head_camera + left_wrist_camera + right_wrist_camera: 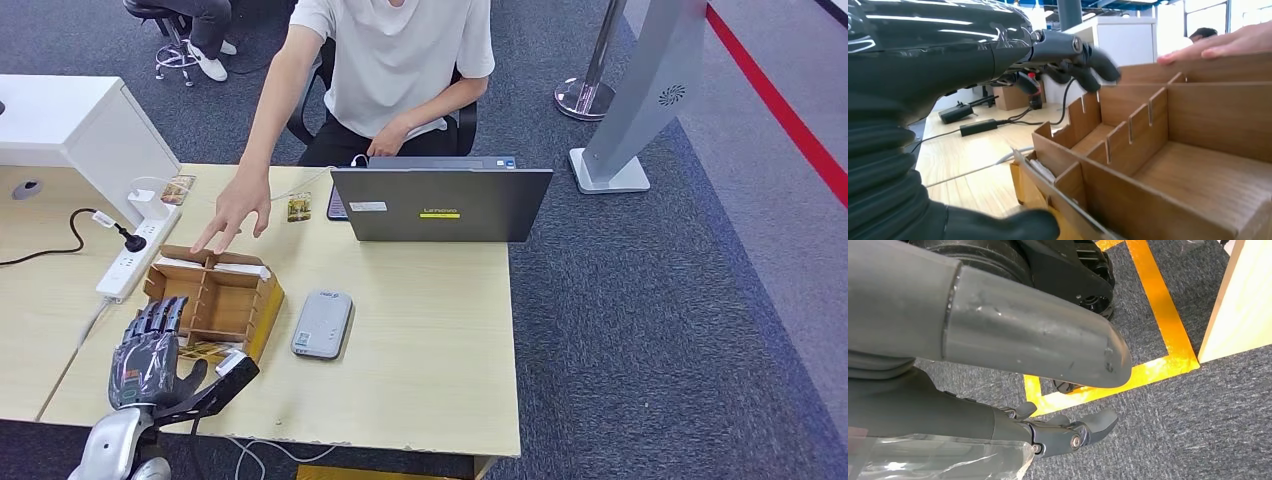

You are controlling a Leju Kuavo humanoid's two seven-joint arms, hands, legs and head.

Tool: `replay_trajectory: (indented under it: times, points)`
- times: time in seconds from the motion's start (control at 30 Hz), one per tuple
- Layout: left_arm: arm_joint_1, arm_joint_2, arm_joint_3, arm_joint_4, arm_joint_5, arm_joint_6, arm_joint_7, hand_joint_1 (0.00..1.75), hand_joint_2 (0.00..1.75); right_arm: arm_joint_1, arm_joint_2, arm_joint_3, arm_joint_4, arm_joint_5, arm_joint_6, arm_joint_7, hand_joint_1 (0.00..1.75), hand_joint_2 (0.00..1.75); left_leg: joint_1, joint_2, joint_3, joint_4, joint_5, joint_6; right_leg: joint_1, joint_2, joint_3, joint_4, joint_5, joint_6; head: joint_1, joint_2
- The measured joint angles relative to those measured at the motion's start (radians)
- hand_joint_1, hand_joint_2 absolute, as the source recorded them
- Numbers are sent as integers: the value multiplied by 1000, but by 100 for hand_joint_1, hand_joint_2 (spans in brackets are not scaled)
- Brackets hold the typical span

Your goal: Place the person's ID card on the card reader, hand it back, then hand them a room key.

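**Table layout**

Wooden divider box [215, 300] sits at the table's [430, 330] left front part. Card reader [322, 324] lies just right of the box, apart from it. Laptop [441, 203] stands behind the reader, at the far edge. Power strip [132, 258] lies left of the box. Left hand [150, 352] hovers at the box's near-left corner. A person's hand [236, 212] reaches over the box's far side.

Blue-grey carpet floor [640, 330] with red stripe [790, 110] at far right. Light wooden desk [420, 340]; white cabinet [75, 125] beside it. Chrome stanchion base [585, 97], grey kiosk stand [640, 100]. Yellow floor tape [1158, 305].
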State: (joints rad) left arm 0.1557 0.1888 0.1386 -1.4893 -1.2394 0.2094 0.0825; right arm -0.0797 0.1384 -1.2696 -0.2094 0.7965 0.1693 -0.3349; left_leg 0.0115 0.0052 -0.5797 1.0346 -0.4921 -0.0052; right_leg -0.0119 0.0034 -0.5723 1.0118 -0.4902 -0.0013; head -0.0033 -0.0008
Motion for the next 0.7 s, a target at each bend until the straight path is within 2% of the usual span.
replay_trajectory:
  times: [0.7]
  points:
    - [-5, 6, 0, 0, 26, -32, -11, 175, 175, 0, 0, 0, 0, 0, 1, 0, 0, 0, 0, 1, 0, 0, 0, 0, 0, 0, 0, 0, 0, 0, 0, 0]
